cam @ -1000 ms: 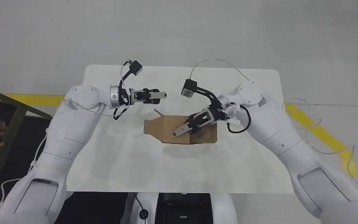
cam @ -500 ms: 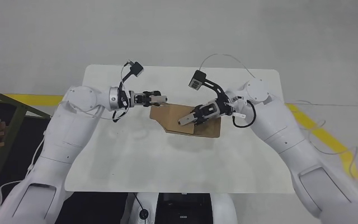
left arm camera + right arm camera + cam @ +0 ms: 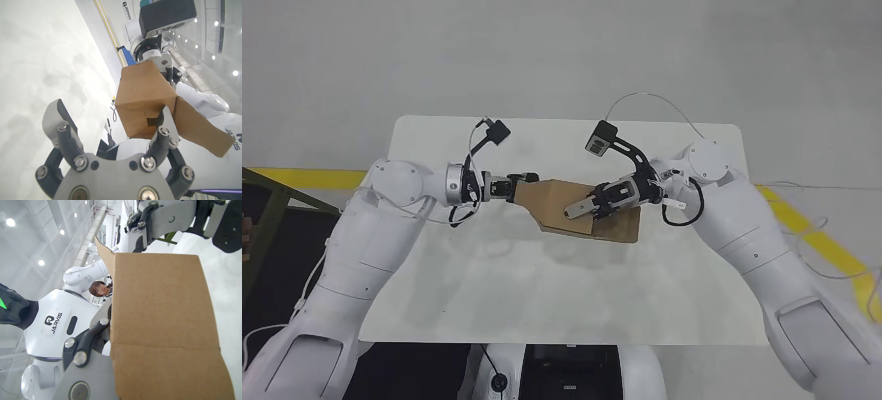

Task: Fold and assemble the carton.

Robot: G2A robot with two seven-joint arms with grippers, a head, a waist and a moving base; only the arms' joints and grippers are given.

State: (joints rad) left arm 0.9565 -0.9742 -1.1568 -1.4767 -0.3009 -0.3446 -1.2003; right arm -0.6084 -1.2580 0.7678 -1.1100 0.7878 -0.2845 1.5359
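The carton (image 3: 557, 205) now sits higher in the top view than a second ago, near centre frame. The right jaws have carried it there and stay closed on its upper panel. The left jaws have come in from the left and stand wide open at the carton's left corner. One finger (image 3: 166, 121) touches an end flap and the other is clear of it. I judge that the sleeve is held ready and an end flap comes next. In the right wrist view the cardboard hides the far finger of the right jaws. From above I cannot tell whether the carton's lower edge touches the table (image 3: 442, 290).
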